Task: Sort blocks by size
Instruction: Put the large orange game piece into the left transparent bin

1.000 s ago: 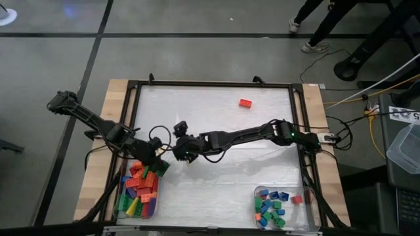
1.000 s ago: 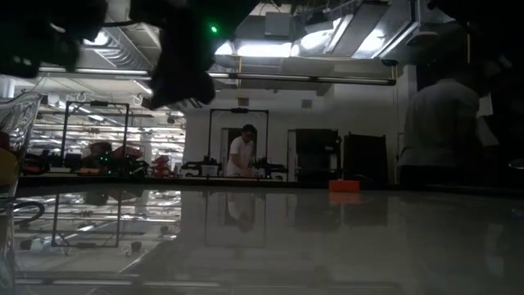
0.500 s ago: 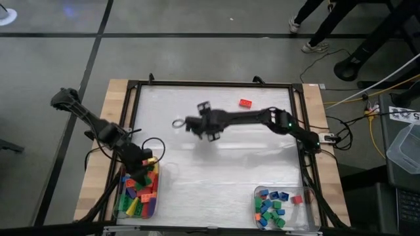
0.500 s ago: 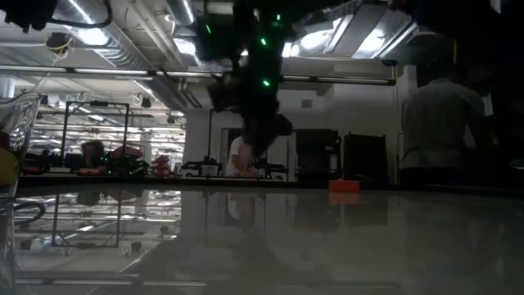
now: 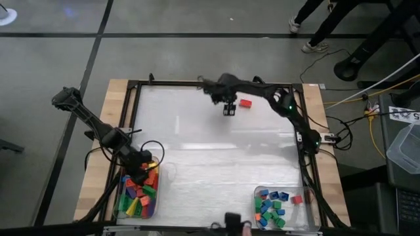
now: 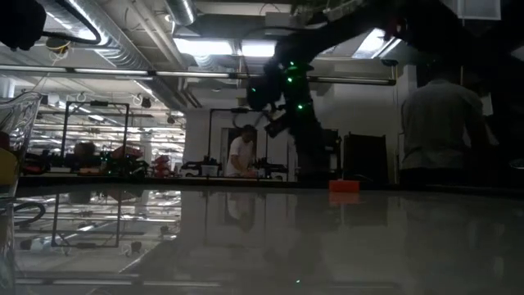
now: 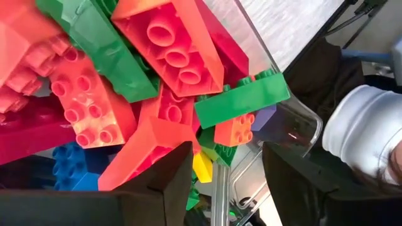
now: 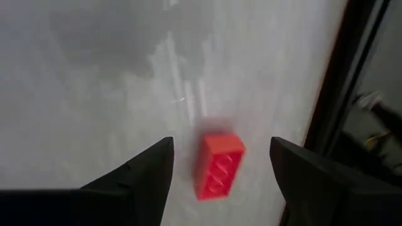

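Reaching for the last loose piece: right gripper (image 5: pixel 229 109) above the far side of the tabletop (image 5: pixel 210 164), jaws apart and empty, with a lone red block (image 5: pixel 246 103) lying flat just beside it, hollow underside showing, near the far right corner of the frame. Seen from the right wrist, red block (image 8: pixel 218 164) between the two spread fingers but not yet touched. Left gripper (image 5: pixel 146 165) at the near left, over the clear tray (image 5: pixel 155 206) heaped with long blocks (image 5: pixel 139 190), jaws likewise apart and holding nothing. Smaller square blocks (image 5: pixel 270 207) gathered in the second tray (image 5: pixel 312 213) at the near right. Next, probably: centre over the red block, line the jaws across its narrow sides, descend and close, then carry to the tray matching its size. Likely risk: nudging the block askew on the smooth surface.
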You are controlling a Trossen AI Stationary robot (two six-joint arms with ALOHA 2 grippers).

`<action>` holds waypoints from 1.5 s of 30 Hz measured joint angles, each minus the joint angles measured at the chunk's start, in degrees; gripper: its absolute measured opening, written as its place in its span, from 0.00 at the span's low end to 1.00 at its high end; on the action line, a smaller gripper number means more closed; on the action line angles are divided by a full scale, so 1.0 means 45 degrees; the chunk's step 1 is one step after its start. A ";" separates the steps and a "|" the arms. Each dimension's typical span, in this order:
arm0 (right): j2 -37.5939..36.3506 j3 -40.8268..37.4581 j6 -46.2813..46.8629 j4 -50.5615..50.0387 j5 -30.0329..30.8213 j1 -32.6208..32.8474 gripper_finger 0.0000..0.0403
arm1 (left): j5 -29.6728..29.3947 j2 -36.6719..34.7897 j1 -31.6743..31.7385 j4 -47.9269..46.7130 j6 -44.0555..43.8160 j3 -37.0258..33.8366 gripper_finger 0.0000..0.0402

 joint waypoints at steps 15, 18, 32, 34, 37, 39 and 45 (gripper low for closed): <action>0.0000 0.0000 0.0434 -0.0897 -0.1546 -0.2575 0.65 | -0.0335 0.0000 0.0010 0.0001 0.0486 0.0000 0.45; 0.0000 0.0000 0.0441 -0.0946 -0.1619 -0.2472 0.65 | -0.0340 0.0000 0.0010 0.0001 0.0641 0.0000 0.45; 0.0000 0.0000 0.2066 -0.2208 -0.0902 -0.1240 0.65 | -0.0669 0.0000 0.0010 0.0001 0.0685 0.0005 0.45; 0.0000 0.0000 0.2087 -0.2210 -0.0784 -0.1071 0.65 | -0.0760 0.0000 0.0010 0.0001 0.0685 0.0005 0.45; 0.0000 0.0000 0.2029 -0.2208 -0.0735 -0.0925 0.65 | -0.0763 0.0000 0.0010 0.0001 0.0685 0.0005 0.45; 0.0000 0.0000 0.2115 -0.2179 -0.0907 -0.0972 0.65 | -0.0763 0.0000 0.0010 0.0001 0.0711 0.0005 0.45; 0.0102 -0.0005 0.3789 -0.1963 -0.1559 -0.1338 0.65 | -0.1185 0.0000 0.0010 0.0001 0.0771 0.0005 0.45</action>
